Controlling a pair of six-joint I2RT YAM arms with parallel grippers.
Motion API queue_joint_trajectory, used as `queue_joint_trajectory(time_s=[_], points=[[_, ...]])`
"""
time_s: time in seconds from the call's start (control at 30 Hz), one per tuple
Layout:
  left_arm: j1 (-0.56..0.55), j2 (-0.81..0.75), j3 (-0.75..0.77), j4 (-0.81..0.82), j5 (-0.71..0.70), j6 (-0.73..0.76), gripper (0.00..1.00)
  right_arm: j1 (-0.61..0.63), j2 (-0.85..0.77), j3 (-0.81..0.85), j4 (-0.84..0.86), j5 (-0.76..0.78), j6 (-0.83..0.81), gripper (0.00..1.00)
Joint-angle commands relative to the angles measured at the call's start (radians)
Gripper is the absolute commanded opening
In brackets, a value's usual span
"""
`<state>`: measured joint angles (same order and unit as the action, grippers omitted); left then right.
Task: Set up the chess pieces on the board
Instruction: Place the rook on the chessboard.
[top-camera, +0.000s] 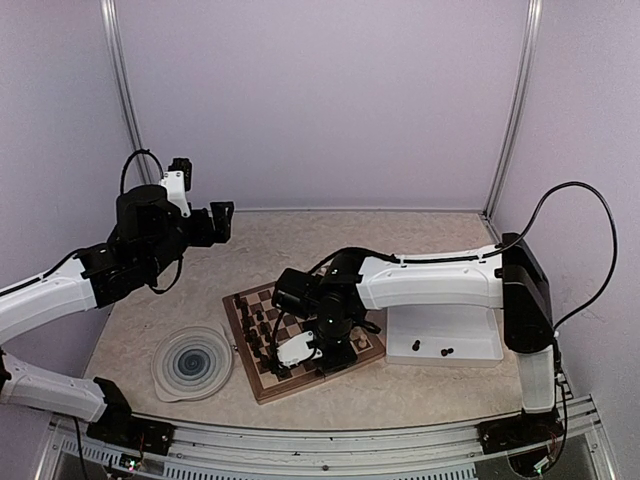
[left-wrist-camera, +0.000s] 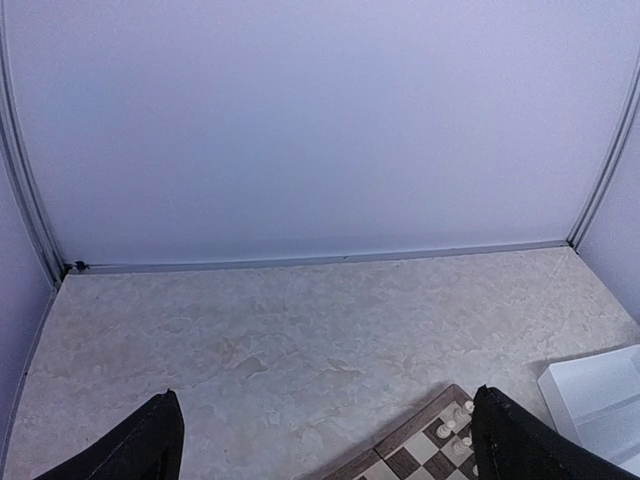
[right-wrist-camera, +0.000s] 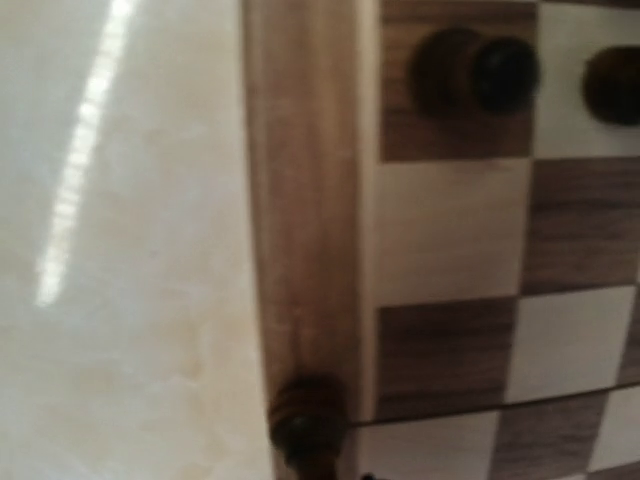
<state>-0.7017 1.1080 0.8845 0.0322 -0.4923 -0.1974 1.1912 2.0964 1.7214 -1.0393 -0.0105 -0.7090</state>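
**A:** Starting nearest you, what is on the table?

**B:** Your blue-swirl plate (top-camera: 192, 362) sits just left of the chessboard (top-camera: 320, 380). The right gripper (top-camera: 290, 355) is down over the board's near-left part, beside the dark pieces (top-camera: 260, 325) standing there. Its jaws are together. A single dark figure (right-wrist-camera: 305, 425) shows at the bottom of its wrist view, on the board's border, but you can't tell whether it is pinched.

**A:** Why so low?

**B:** My guess is that the figures are tiny, so you have to work close to seat one squarely.

**A:** And farther out?

**B:** Two loose dark figures (top-camera: 416, 346) lie in the white tray (top-camera: 470, 340) right of the board, so the setup isn't finished. Cream pieces (left-wrist-camera: 455, 420) stand by one board corner. The left gripper (top-camera: 222, 222) hangs high toward the back wall with its jaws wide apart and empty, probably to keep clear of the right arm.
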Motion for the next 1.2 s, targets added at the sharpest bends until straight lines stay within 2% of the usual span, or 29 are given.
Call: queue_joint_trajectory(time_s=[0.0,0.2,0.3,0.63,0.73,0.87,0.93,1.07,1.17], points=[[0.005,0.001,0.006,-0.006,0.040,0.002,0.99,0.009,0.024,0.041,-0.015,0.030,0.005,0.03],[0.005,0.013,0.010,-0.003,0.071,0.000,0.99,0.009,0.014,0.019,0.017,0.095,-0.002,0.04],[0.005,0.023,0.014,-0.006,0.080,-0.002,0.99,0.009,0.034,0.032,0.022,0.102,0.003,0.08],[0.005,0.038,0.024,-0.023,0.092,0.001,0.99,0.008,0.083,0.122,0.016,0.039,0.024,0.26],[0.005,0.038,0.025,-0.027,0.099,0.001,0.99,0.008,0.081,0.130,0.020,0.033,0.027,0.36],[0.001,0.039,0.034,-0.042,0.105,0.009,0.98,0.006,0.044,0.140,0.009,0.012,0.026,0.39],[-0.013,0.039,0.056,-0.097,0.121,0.016,0.94,-0.005,-0.007,0.119,0.004,0.012,0.017,0.40],[-0.024,0.075,0.140,-0.329,0.309,0.014,0.80,-0.093,-0.169,0.013,0.008,-0.060,0.008,0.42],[-0.107,0.135,0.175,-0.472,0.311,0.030,0.72,-0.222,-0.321,-0.079,0.036,-0.118,0.002,0.42]])
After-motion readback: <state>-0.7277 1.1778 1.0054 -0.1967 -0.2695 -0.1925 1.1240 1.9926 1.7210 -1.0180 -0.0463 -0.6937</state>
